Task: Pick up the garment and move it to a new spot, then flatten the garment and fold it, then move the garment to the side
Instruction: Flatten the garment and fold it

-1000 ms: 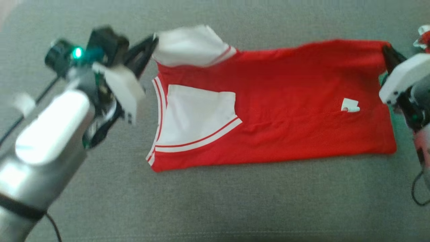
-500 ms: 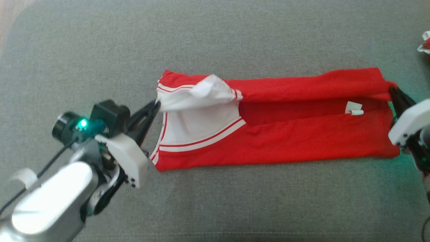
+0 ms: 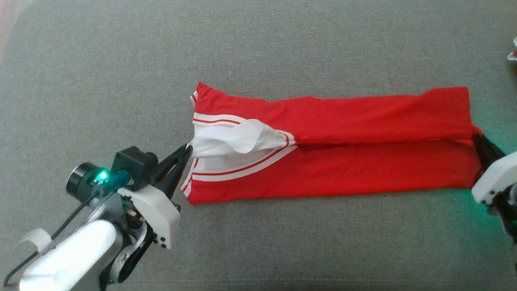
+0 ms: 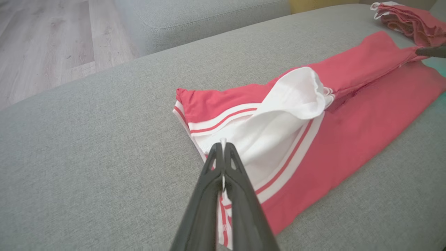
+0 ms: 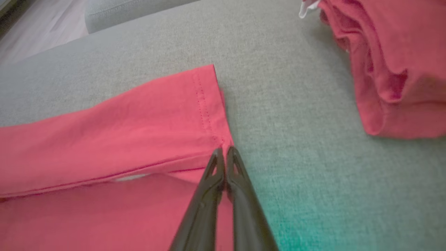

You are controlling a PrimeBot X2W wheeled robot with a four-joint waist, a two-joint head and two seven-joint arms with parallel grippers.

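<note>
Head view looks down on a red shirt (image 3: pixel 343 169) with white sleeves and thin red stripes, lying on the gray couch seat (image 3: pixel 282 48) and folded into a long strip. The left gripper (image 3: pixel 188 149) is pinched tight on the white sleeve edge at the shirt's left end. The right gripper (image 3: pixel 477 139) is pinched tight on the red hem corner at the other end. A tiny pale bit (image 5: pixel 130 177) peeks out of the fold (maybe a tag, too small to read). Another red pile (image 5: pixel 400 69) sits near the hem, not touching it.
</note>
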